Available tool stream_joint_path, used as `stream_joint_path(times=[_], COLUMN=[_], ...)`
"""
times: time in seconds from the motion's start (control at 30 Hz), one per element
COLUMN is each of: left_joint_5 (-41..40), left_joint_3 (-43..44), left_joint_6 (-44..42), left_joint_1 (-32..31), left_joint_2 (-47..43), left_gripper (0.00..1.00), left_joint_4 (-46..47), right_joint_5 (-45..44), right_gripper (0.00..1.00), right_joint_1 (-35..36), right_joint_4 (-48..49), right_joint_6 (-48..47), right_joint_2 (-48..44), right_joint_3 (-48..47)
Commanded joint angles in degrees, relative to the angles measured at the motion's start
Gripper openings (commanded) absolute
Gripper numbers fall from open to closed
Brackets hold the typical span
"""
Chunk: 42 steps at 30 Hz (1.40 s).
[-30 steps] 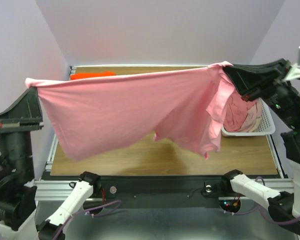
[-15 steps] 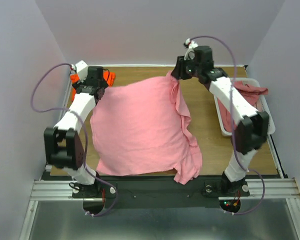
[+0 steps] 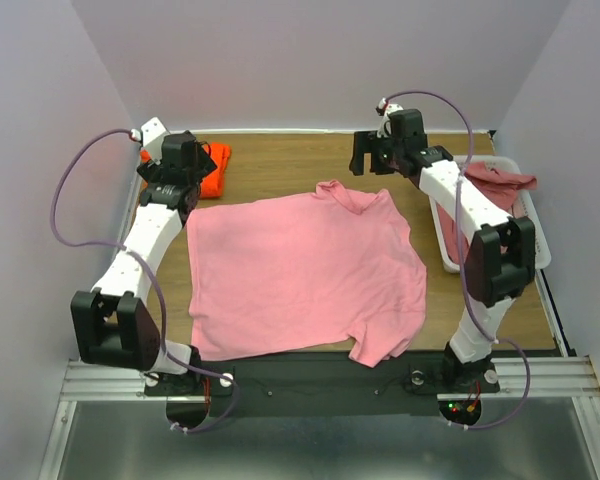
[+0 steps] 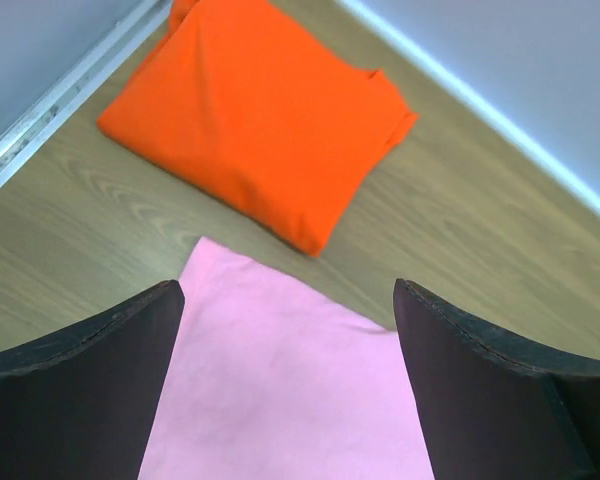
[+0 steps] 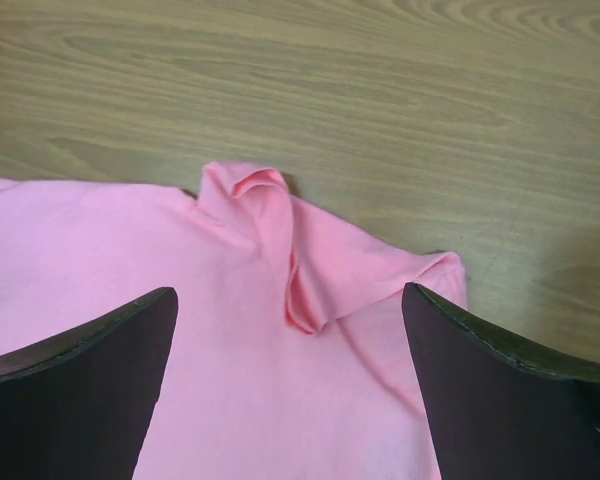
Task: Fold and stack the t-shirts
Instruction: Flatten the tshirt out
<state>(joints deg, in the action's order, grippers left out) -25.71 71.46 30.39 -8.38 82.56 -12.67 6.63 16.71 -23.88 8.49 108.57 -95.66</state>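
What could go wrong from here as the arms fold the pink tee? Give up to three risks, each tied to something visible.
1. The pink tee has a rumpled ridge at its far edge; folding over it could lock in a crooked crease.
2. Its near corner overhangs the table edge and may drag or slip.
3. The orange tee lies close to the pink corner; the open left gripper might snag it.

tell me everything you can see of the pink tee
The pink tee is soft, cotton-looking and short-sleeved. It lies spread flat and unfolded on the wooden table, with a small rumpled fold at its far edge and one sleeve lapping over the near edge. Its far left corner stops just short of the folded orange tee. The open left hand and right hand hover above it, not gripping.
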Motion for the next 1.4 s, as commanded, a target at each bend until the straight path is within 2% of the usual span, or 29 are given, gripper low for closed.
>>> stream_joint_path(times=[0.0,0.2,0.37,0.63,0.87,1.13,1.3,1.37], left_joint_5=[1.98,4.35,5.94,6.91,5.41,4.45,4.27,4.53], left_joint_3=[-7.27,-17.57,-23.64,-26.64,-27.25,-28.04,-28.13,-27.96], left_joint_6=[1.51,3.44,4.24,4.32,4.41,4.41,4.59,4.5], left_joint_1=[-1.11,-1.81,-1.81,-1.81,-1.81,-1.81,-1.73,-1.73], left_joint_2=[-4.25,-7.86,-7.33,-4.17,-0.92,1.54,1.2,0.85], left_gripper=[0.98,0.98,0.98,0.98,0.98,0.98,0.98,0.98], left_joint_4=[1.5,2.64,5.45,8.62,9.5,10.03,9.5,9.24], right_joint_5=[-1.97,-3.56,-0.39,-1.71,-8.91,-16.91,-14.9,-17.34], right_gripper=[1.0,1.0,1.0,1.0,1.0,1.0,1.0,1.0], right_joint_1=[4.2,5.61,7.11,7.2,7.11,5.27,3.42,3.24], right_joint_4=[3.05,3.58,4.1,7.35,8.06,8.5,8.5,8.5], right_joint_6=[1.96,5.39,8.11,11.9,13.39,15.68,11.47,8.83], right_joint_2=[-6.79,-5.75,-0.92,7.52,16.83,29.22,31.87,31.08], right_joint_3=[6.43,11.54,12.51,9.36,-2.15,-23.13,-30.99,-31.61])
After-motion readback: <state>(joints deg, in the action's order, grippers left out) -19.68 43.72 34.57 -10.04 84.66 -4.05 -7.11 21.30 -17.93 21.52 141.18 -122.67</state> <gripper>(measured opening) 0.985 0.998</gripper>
